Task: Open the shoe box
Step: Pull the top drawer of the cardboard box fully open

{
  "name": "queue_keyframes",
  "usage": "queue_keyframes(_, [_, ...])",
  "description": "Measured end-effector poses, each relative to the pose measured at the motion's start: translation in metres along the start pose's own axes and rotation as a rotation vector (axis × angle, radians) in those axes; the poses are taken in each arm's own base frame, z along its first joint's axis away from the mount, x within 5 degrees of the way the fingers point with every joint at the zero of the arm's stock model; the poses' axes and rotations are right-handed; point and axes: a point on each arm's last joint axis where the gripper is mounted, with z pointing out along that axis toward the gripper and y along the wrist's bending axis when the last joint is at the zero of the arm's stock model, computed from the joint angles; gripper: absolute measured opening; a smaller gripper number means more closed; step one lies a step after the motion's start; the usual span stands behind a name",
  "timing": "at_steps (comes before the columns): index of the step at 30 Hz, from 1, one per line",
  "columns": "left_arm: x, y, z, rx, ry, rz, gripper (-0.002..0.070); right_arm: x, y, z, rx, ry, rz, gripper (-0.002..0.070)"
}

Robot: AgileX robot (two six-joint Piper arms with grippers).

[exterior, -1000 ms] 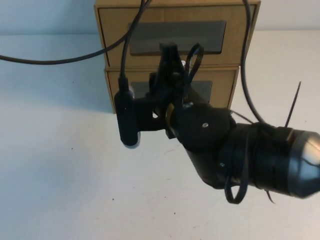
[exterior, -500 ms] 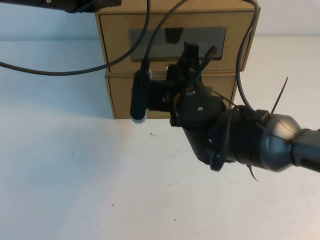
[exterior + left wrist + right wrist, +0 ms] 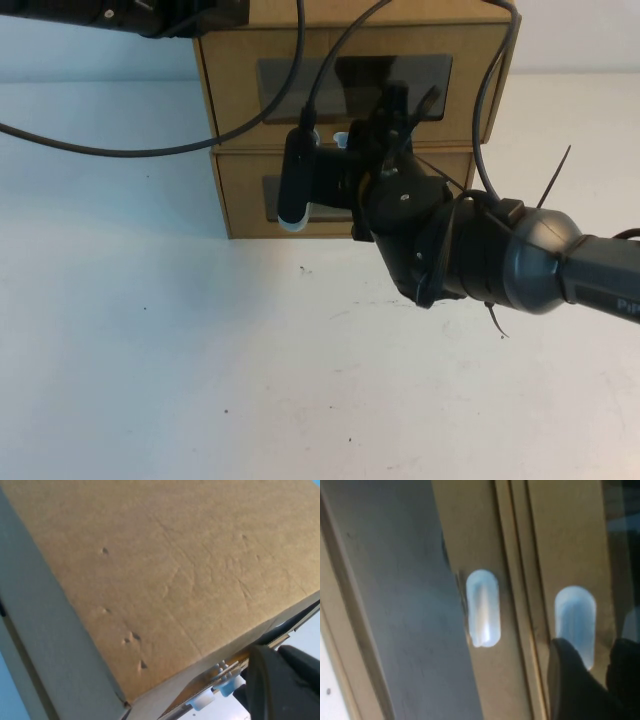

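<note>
Two brown cardboard shoe boxes are stacked at the back of the table: the upper box (image 3: pixel 230 70) and the lower box (image 3: pixel 240 195), each with a dark window in its front. In the right wrist view two pale blue handles show on the fronts, one handle (image 3: pixel 482 607) by a grey window and a second handle (image 3: pixel 575 620). My right gripper (image 3: pixel 408 100) (image 3: pixel 600 680) is open right at the box fronts, its dark fingers (image 3: pixel 567 680) just short of the second handle and holding nothing. My left gripper (image 3: pixel 150 15) lies over the upper box's top (image 3: pixel 165 575).
The right arm's black wrist camera (image 3: pixel 296 180) and cables hang in front of the lower box. The left gripper's dark fingers show below the box edge in the left wrist view. White table (image 3: pixel 150 350) stretches out in front of the boxes.
My right arm has moved forward to the box fronts and its fingers have spread apart. My left arm has come in over the upper box's top.
</note>
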Motion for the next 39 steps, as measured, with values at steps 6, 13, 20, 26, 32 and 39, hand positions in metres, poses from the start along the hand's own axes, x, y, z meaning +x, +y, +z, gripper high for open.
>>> queue_keyframes(6, [0.000, 0.000, 0.001, 0.003, 0.000, 0.017, -0.0005, 0.002, 0.001, 0.003, -0.011, -0.004, 0.004, 0.0167])
queue_keyframes(13, [0.000, 0.000, 0.001, 0.004, 0.001, 0.018, -0.0005, 0.005, 0.003, 0.010, -0.012, 0.002, -0.007, 0.0169])
queue_keyframes(20, [0.000, 0.000, 0.001, 0.009, 0.000, 0.015, -0.0005, 0.000, -0.001, 0.013, -0.004, -0.013, 0.014, 0.0169])
queue_keyframes(26, [0.000, 0.000, 0.001, 0.010, -0.001, 0.014, -0.0006, -0.005, -0.001, 0.014, -0.022, -0.048, 0.023, 0.0169])
queue_keyframes(32, [-0.001, -0.001, 0.001, 0.024, -0.011, 0.038, -0.0005, 0.000, 0.000, 0.021, -0.018, -0.039, 0.004, 0.0162])
queue_keyframes(39, [-0.003, -0.005, 0.001, 0.058, -0.042, 0.049, -0.0005, 0.003, 0.000, 0.024, -0.021, -0.039, 0.002, 0.0160])
